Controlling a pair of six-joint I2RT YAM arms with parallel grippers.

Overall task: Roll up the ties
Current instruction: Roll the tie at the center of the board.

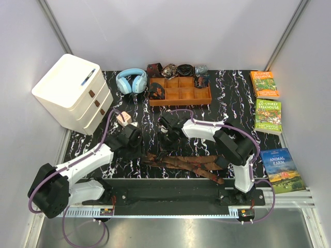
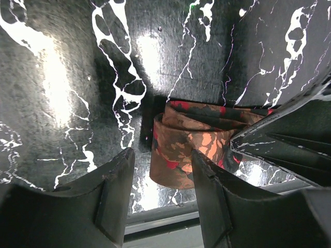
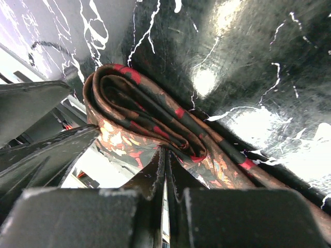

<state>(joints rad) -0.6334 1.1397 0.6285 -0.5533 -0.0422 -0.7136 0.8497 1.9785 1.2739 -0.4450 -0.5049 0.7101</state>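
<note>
Long dark brown ties [image 1: 187, 164] with a reddish-tan pattern lie spread on the black marble mat in front of the arm bases. One tie's left end is wound into a loose roll [image 2: 189, 147], which also shows in the right wrist view [image 3: 139, 116]. My right gripper [image 3: 165, 164] is shut on the fabric at the roll's edge; in the top view it [image 1: 166, 140] hangs over the ties' left end. My left gripper [image 2: 163, 178] is open, its fingers [image 2: 212, 196] on either side of the roll's near edge. In the top view it [image 1: 140, 149] is just left of the roll.
An orange-brown wooden tray [image 1: 181, 102] with compartments stands at the back, with rolled items [image 1: 176, 70] behind it. Blue headphones [image 1: 131, 81] and a white drawer unit [image 1: 72, 93] are at the back left. Three books [image 1: 268, 116] lie along the right side.
</note>
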